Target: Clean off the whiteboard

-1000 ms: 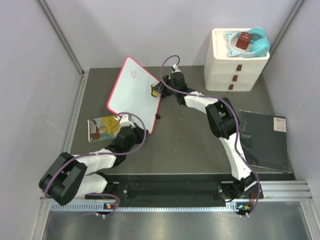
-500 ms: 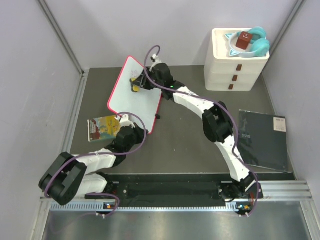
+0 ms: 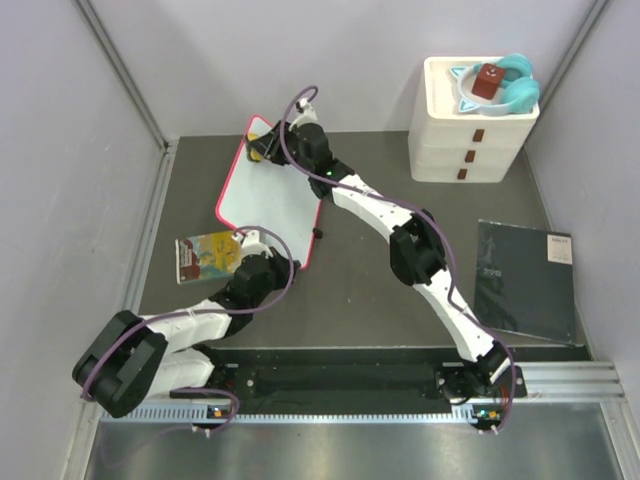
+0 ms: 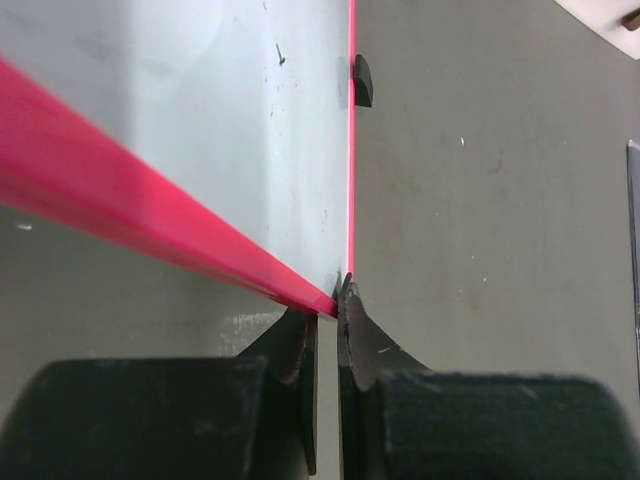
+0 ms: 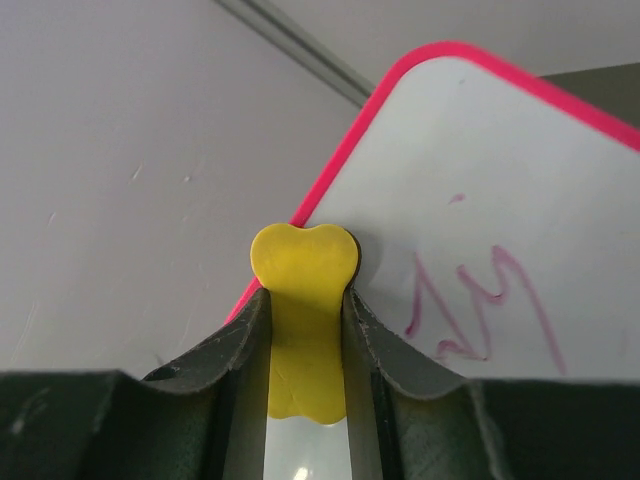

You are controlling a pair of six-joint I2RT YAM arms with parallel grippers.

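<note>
On the dark table (image 3: pixel 400 290), right gripper (image 5: pixel 305 300) clamps yellow eraser (image 5: pixel 303 262) against whiteboard (image 5: pixel 520 180).

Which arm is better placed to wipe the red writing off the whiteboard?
Right. The right tool holds the yellow eraser beside the red writing on the whiteboard; the left tool grips the near corner.

A white three-drawer unit (image 3: pixel 462 140) stands at the far right of the dark grey worktop (image 3: pixel 350 290). On top of it lie teal cat-ear headphones (image 3: pixel 520 95) and, inside their ring, a red-brown block (image 3: pixel 487 80). A dark flat sheet (image 3: pixel 525 280) lies at the right edge. A colourful booklet (image 3: pixel 205 255) lies near the left edge.
</note>
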